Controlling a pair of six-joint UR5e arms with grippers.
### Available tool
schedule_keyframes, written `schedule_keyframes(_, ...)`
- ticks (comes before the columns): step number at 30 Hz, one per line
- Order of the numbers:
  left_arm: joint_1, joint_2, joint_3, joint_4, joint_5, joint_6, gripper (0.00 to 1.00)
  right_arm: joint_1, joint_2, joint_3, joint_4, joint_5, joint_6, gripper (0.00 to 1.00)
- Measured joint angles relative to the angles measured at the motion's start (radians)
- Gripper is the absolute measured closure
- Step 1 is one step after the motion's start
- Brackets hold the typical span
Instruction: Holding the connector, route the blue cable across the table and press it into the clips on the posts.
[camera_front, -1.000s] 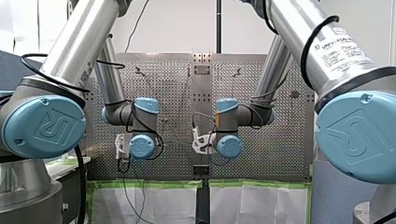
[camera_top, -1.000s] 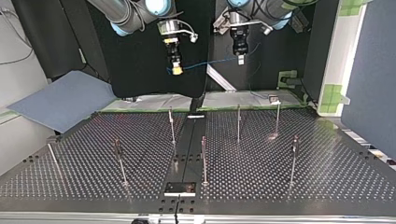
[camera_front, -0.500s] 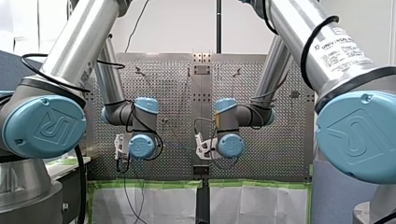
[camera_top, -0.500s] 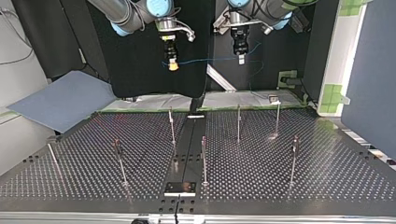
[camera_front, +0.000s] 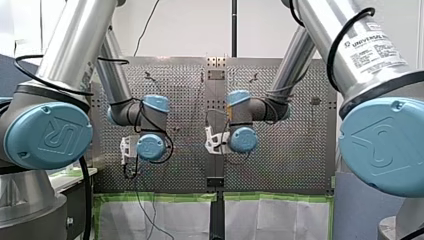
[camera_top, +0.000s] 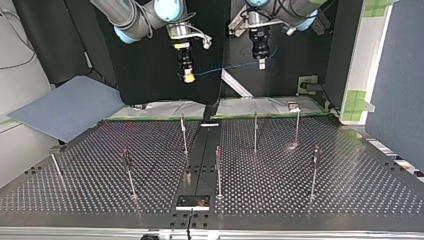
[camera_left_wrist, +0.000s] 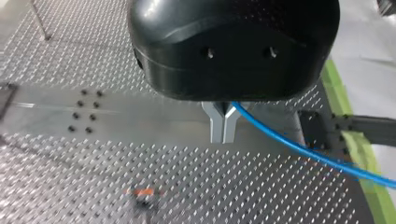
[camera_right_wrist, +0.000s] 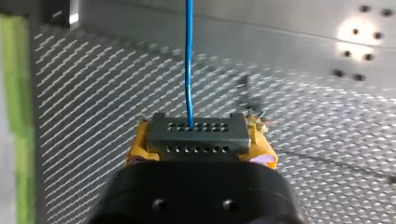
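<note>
Tension seems the point of this pose. Closest in, the grey, hole-dotted connector (camera_right_wrist: 196, 137) sits clamped between the yellow pads (camera_right_wrist: 138, 148) of my right gripper (camera_top: 188, 76), its cable side facing away from the wrist, which I judge lets that arm lead the line without twisting it. From the connector's middle the blue cable (camera_right_wrist: 188, 60) runs straight ahead in front of the upright perforated board (camera_top: 300, 200). Farther along, my left gripper (camera_left_wrist: 223, 126) has its metal fingers (camera_left_wrist: 215, 123) drawn into a narrow pinch, with the cable coming out at their base and trailing off to one side. It appears to grip the cable there, though the black housing (camera_left_wrist: 233, 46) covers the exact contact. In the top view both grippers hang in front of the board, well apart, with the cable strung between them clear of the posts (camera_top: 218, 170), probably so it can be pressed into a clip from the front. None of it lies in a clip yet. The clips themselves are too small to make out, the cable's tail is lost against the dark backdrop (camera_top: 150, 75), and in the front view the wrist joints (camera_front: 151, 146) hide both sets of fingers.
</note>
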Motion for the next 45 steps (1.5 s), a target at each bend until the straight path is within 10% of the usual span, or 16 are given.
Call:
schedule_keyframes(23, 0.06, 0.206, 0.114, -0.207, -0.17, -0.037, 1.0, 0.008, -0.173, -0.185, 0.174, -0.194, 0.156, 1.0)
schedule_keyframes(45, 0.106, 0.387, 0.193, -0.379, -0.151, -0.088, 1.0, 0.072, -0.122, -0.315, 0.259, -0.25, 0.183, 1.0)
